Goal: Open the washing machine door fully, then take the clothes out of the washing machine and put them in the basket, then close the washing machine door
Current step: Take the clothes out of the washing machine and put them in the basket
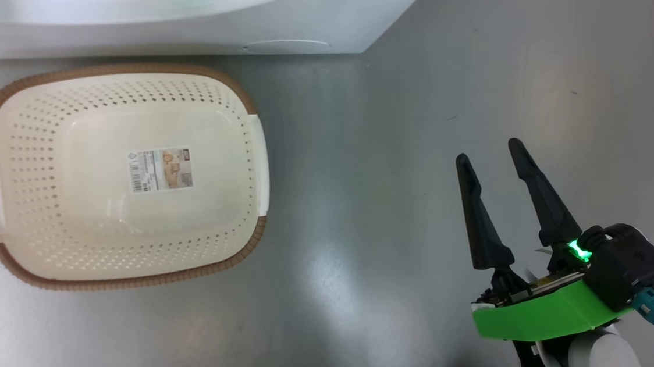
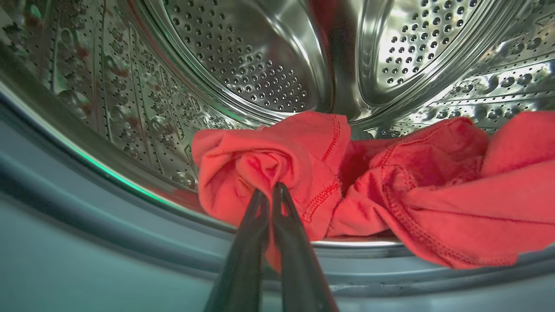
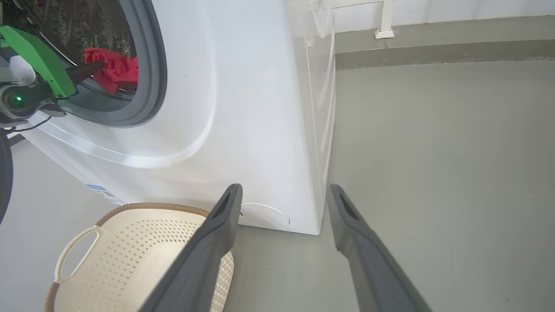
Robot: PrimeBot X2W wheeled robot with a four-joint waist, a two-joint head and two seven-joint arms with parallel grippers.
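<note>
The washing machine point(image 3: 243, 108) stands with its drum point(image 2: 243, 65) exposed. Its door is swung out of the opening; a dark curved sliver of the door's rim point(image 3: 4, 173) shows at the left edge. Red clothes point(image 2: 433, 195) lie at the drum's front lip. My left gripper point(image 2: 271, 188) is shut on a bunched fold of the clothes point(image 3: 113, 68); the left gripper point(image 3: 93, 69) reaches into the opening in the right wrist view. My right gripper point(image 1: 488, 151) hangs open and empty over bare floor, right of the empty basket point(image 1: 126, 68). The right gripper point(image 3: 284, 190) points at the machine's lower corner.
The basket point(image 3: 130, 242) sits on the grey floor point(image 1: 371, 210) just in front of the washing machine point(image 1: 200, 16). A grey rubber ring point(image 3: 158, 78) lines the opening. Open floor stretches to the right, with a wall and a white post point(image 3: 383, 21) beyond.
</note>
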